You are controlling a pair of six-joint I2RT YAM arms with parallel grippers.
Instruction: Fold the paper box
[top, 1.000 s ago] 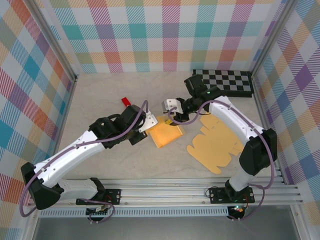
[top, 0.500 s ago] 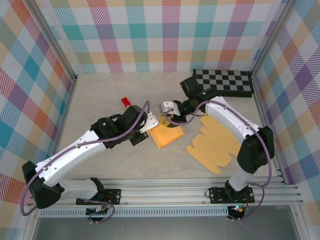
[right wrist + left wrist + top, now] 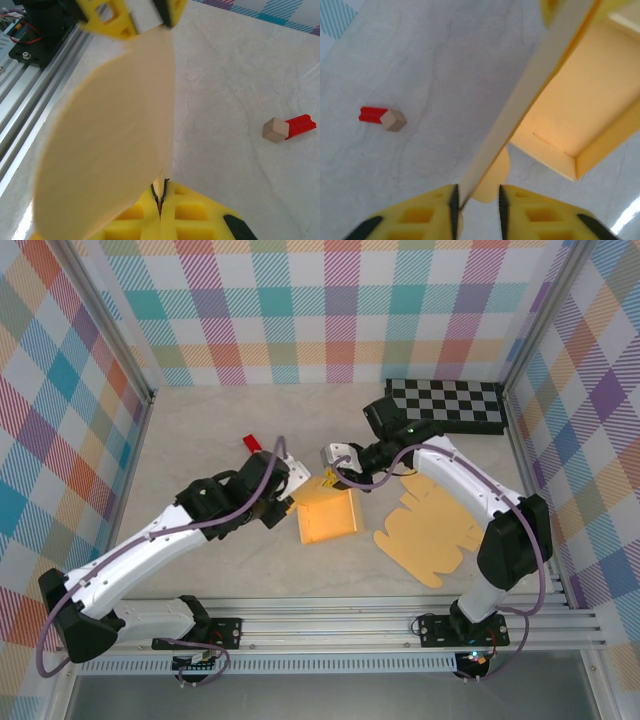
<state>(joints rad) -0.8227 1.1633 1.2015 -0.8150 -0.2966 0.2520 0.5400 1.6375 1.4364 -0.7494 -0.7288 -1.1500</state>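
Note:
The orange paper box (image 3: pixel 327 517) is held partly folded in the air over the middle of the table, its open inside (image 3: pixel 570 115) facing the left wrist camera. My left gripper (image 3: pixel 291 483) is at the box's left edge. Its jaws (image 3: pixel 476 200) stand open around one box wall, which rests against the left pad (image 3: pixel 454 197), with a gap to the right pad. My right gripper (image 3: pixel 334 466) is at the box's far edge, shut (image 3: pixel 161 192) on a thin rounded flap (image 3: pixel 110 145) of the box. That flap hides much of the right wrist view.
A second, flat die-cut box sheet (image 3: pixel 425 530) lies right of the box, under the right arm. A small red-and-tan block (image 3: pixel 252 444) sits at the back left, also seen as block (image 3: pixel 380 116) and block (image 3: pixel 290 127). A checkerboard (image 3: pixel 450 400) lies in the back right corner.
My right gripper has closed on the flap. My left gripper has opened and let go of the wall. The box has turned and opened up wider.

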